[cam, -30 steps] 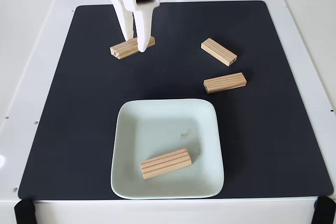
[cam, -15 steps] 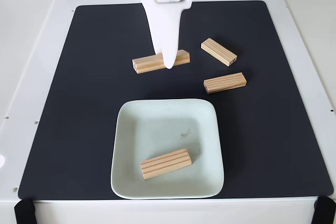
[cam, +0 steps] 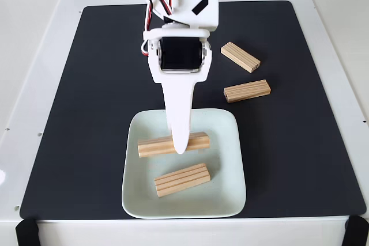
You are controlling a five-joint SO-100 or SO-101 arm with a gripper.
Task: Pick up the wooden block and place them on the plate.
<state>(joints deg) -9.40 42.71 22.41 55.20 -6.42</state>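
wooden blocks number four. we find one block [cam: 181,180] lying flat on the plate [cam: 230,142]. we see the gripper [cam: 180,145] closed on a second block [cam: 155,146], held over the plate's middle and judged not yet released. two more blocks [cam: 240,57] [cam: 247,90] wait on the black mat [cam: 75,113], well right of the arm. nothing blocks the way to them.
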